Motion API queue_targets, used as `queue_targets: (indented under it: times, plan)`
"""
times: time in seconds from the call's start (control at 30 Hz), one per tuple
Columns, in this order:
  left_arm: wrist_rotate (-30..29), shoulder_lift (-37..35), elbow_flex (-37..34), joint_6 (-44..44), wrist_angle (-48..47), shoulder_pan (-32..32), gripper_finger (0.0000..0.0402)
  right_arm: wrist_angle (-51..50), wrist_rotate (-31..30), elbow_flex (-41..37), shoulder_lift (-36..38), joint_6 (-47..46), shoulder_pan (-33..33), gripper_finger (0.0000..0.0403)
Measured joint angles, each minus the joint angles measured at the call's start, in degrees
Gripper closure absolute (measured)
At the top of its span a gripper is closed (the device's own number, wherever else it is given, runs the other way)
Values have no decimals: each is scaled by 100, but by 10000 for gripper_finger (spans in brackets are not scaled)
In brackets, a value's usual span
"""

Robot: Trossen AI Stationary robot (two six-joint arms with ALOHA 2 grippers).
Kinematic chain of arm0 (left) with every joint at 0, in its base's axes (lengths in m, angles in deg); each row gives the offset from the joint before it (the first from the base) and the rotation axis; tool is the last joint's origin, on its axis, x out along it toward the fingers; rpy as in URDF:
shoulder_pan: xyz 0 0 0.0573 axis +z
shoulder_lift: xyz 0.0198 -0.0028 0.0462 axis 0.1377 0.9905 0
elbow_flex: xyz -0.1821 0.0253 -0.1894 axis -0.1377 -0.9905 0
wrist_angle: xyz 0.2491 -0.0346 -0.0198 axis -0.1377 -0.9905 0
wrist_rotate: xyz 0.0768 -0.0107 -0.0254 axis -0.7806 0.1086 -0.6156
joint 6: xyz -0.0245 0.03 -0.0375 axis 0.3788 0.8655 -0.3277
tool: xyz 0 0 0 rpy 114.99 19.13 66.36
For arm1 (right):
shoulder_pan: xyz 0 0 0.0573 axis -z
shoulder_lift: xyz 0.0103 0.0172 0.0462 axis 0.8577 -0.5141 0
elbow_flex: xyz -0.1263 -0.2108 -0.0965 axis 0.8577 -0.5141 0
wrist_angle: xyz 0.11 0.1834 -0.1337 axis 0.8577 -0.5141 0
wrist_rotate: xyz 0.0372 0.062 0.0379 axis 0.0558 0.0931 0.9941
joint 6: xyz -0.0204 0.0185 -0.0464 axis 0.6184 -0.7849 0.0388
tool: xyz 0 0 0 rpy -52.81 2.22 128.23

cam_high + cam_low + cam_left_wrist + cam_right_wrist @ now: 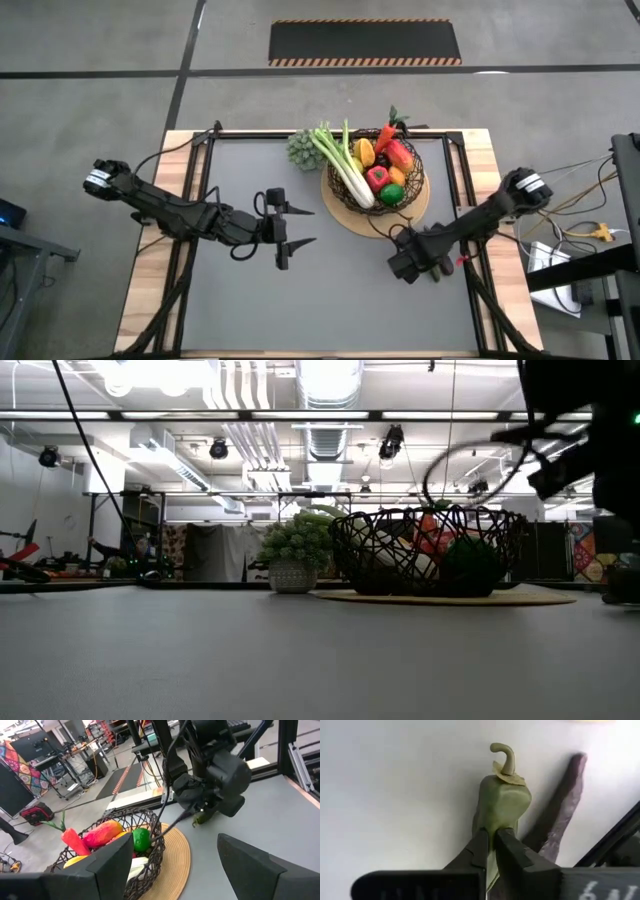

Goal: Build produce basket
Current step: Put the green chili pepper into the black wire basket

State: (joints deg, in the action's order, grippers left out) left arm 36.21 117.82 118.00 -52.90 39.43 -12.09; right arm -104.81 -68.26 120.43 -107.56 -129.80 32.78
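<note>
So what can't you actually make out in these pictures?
- High view: the right gripper covers the green pepper it pinches.
- Low view: the basket mesh blurs its produce; the arm at the right edge is cut off.
- Left wrist view: the left gripper fingers hide part of the basket.

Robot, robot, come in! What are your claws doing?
Right claw shut on small green stemmed pepper. Left claw open, waiting mid-table. Dark wire-mesh basket nearly full. Nothing blocking.

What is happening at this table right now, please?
The right end effector has shut on a small green toy pepper with a curled stem, low over the grey table beside the tan round mat. The dark wire mesh basket already holds several toy vegetables. The left end effector waits open mid-table.
</note>
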Motion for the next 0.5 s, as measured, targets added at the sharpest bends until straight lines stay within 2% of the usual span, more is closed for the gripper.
queue_targets:
  times: [0.13, 0.23, 0.5]
  plan:
    - [0, 1, -2, -36, 88, 0, 132, 228, -430, 0, 632, 388, -111, 390]
    - [9, 39, -23, -36, 403, 0, 132, 929, -1098, -14, 1170, 1013, -348, 390]
    - [191, 489, -105, -27, 1540, 15, 132, 4108, -3944, -649, 2046, 3535, -944, 390]
